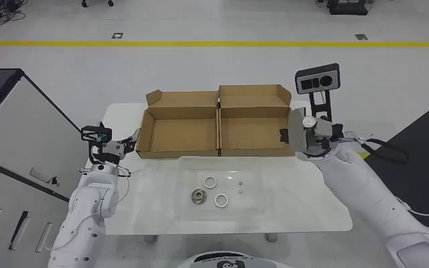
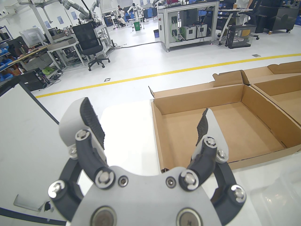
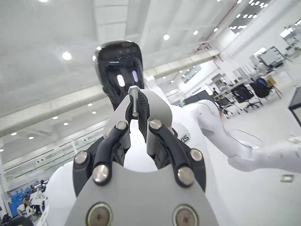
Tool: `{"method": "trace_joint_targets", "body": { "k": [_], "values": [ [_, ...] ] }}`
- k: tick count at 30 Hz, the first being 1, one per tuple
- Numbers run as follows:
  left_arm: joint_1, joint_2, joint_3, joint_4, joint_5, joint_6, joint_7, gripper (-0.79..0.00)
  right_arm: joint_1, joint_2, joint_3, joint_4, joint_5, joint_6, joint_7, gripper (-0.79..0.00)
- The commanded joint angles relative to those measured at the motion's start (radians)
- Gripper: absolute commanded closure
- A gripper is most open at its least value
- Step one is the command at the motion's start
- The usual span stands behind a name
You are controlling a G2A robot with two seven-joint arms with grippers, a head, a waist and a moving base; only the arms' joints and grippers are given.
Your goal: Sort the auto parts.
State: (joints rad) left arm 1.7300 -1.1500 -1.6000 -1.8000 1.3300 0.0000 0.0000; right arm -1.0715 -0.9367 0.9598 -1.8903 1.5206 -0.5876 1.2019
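Note:
My right gripper (image 3: 134, 109) is shut on a threaded metal bolt (image 3: 134, 103) and holds it raised, hex head outermost; it hangs by the right end of the right cardboard box (image 1: 258, 130), where the right gripper (image 1: 305, 130) is seen from above. Off the left end of the left cardboard box (image 2: 218, 123), my left gripper (image 2: 147, 123) stands open and empty, close to the table's left edge. A clear tray (image 1: 258, 201) in the middle of the table holds two white rings (image 1: 210, 181) (image 1: 220, 199), a metal gear-like part (image 1: 198, 196) and two small pieces (image 1: 240, 181).
The two open boxes (image 1: 181, 134) sit side by side along the far edge of the white table (image 1: 315, 214), flaps up. A black camera mount (image 1: 318, 80) rises from the right gripper. A white panel (image 1: 33, 127) stands left of the table.

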Motion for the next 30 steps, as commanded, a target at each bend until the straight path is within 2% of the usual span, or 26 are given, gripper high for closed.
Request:
{"method": "trace_joint_targets", "body": {
  "k": [1,5,10,12,20,24,27,30],
  "values": [
    [0.0,0.0,0.0,0.0,0.0,0.0,0.0,-0.785,-0.006,-0.012,-0.006,0.007,0.067,0.005,0.02,0.0],
    [0.0,0.0,0.0,0.0,0.0,0.0,0.0,-0.785,-0.01,-0.035,-0.009,0.027,0.126,0.005,0.036,0.0],
    [0.0,0.0,0.0,0.0,0.0,0.0,0.0,-0.785,-0.002,-0.055,-0.003,0.056,0.082,0.012,0.03,0.0],
    [0.0,0.0,0.0,0.0,0.0,0.0,0.0,-0.785,0.0,-0.061,0.0,0.067,0.047,0.021,0.021,0.0],
    [0.0,0.0,0.0,0.0,0.0,0.0,0.0,-0.785,0.022,-0.065,0.035,0.088,-0.251,0.106,-0.04,0.0],
    [0.0,0.0,0.0,0.0,0.0,0.0,0.0,-0.785,0.017,-0.067,0.053,0.074,-0.325,0.14,-0.074,0.0],
    [0.0,0.0,0.0,0.0,0.0,0.0,0.0,-0.785,-0.001,-0.076,0.055,0.056,-0.272,0.126,-0.071,0.0],
    [0.0,0.0,0.0,0.0,0.0,0.0,0.0,-0.785,-0.023,-0.091,0.053,0.045,-0.15,0.084,-0.043,0.0]
  ]
}}
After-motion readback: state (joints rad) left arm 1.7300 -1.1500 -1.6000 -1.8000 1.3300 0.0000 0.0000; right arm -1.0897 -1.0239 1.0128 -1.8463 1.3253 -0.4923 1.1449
